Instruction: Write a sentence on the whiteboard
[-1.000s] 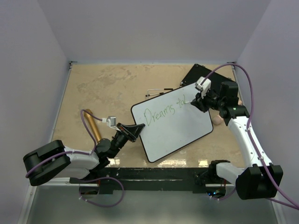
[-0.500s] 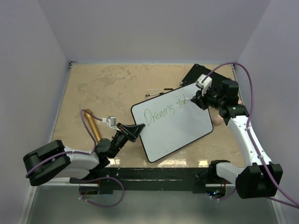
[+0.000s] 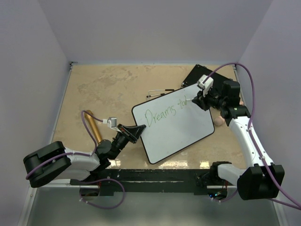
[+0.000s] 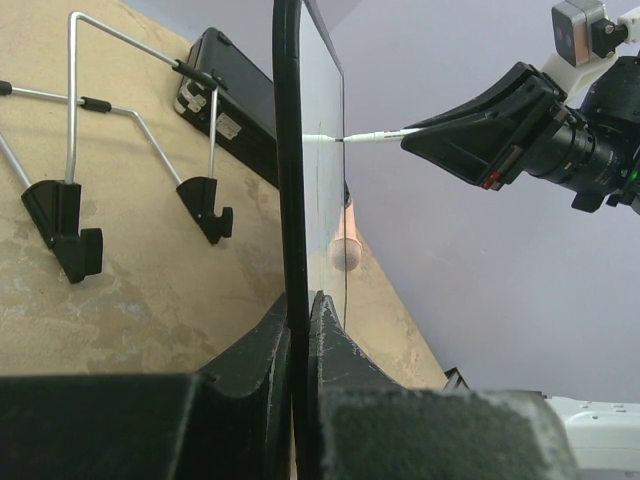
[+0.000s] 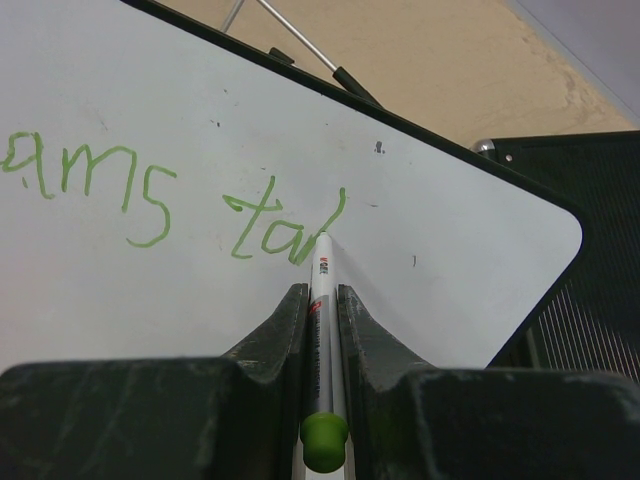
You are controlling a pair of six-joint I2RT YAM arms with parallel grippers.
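Left gripper (image 3: 136, 132), in the overhead view, sat clamped narrow on the lower-left edge of the large glossy white rectangular whiteboard with a thin black frame (image 3: 176, 132), which was held tilted above the centre-right of the tan speckled tabletop (image 3: 103, 89). The right gripper (image 3: 196, 102) was at the board's upper-right corner, at the end of green handwriting (image 3: 162, 114) reading "Dreams" plus the start of a second word. A flat black case (image 3: 200, 74) lay partly beneath that corner, a thin wire stand with black feet (image 3: 157, 92) lay just above the whiteboard's top edge, a gold cylinder (image 3: 94, 128) lay at mid-left, and a small pink object (image 3: 218, 121) lay just right of the whiteboard. In the left wrist view, the left jaws were pressed together on the black frame, seen edge-on up the middle of the frame, while a slim white marker (image 4: 372, 135) reached in from the upper right and touched the board's face. In the right wrist view, the right fingers (image 5: 285, 325) squeezed the marker, its green end cap at bottom centre, and its tip rested on the whiteboard at the last green stroke.
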